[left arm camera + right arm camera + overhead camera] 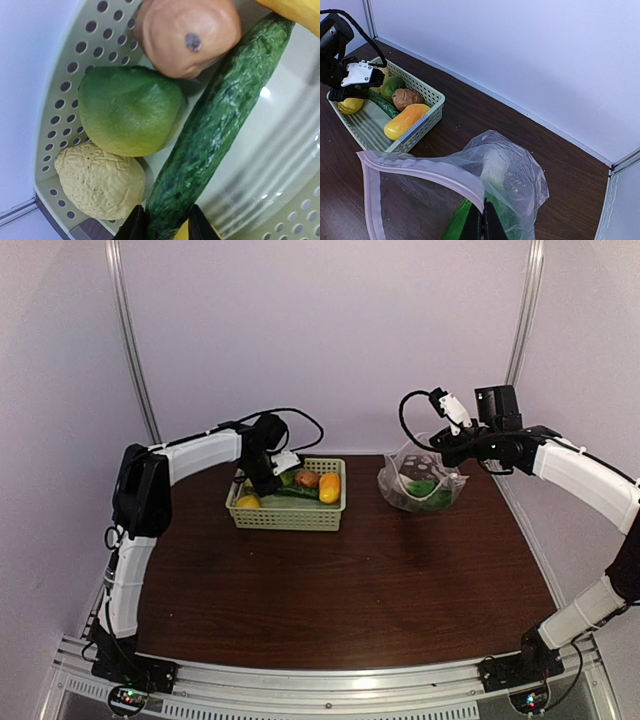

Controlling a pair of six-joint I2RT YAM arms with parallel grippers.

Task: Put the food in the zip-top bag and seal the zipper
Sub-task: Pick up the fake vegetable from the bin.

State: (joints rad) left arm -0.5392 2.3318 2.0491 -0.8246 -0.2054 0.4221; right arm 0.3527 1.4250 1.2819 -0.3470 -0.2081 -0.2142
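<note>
The pale green basket [288,516] holds the food: a dark green cucumber [220,130], a green lime [127,110], a pale yellow lemon [100,182], a brown piece [185,35] and a yellow-orange piece [329,487]. My left gripper [166,226] is down in the basket with its fingers pressed on both sides of the cucumber's near end. The clear zip-top bag [420,480] stands at the back right with green print on it. My right gripper [482,226] is shut on the bag's mouth edge and holds the zipper strip [430,172] up and open. The slider tab does not show.
The basket sits at the back left of the dark wooden table [350,590], the bag about a hand's width to its right. White walls close in the back and both sides. The left arm's cable [305,425] loops above the basket.
</note>
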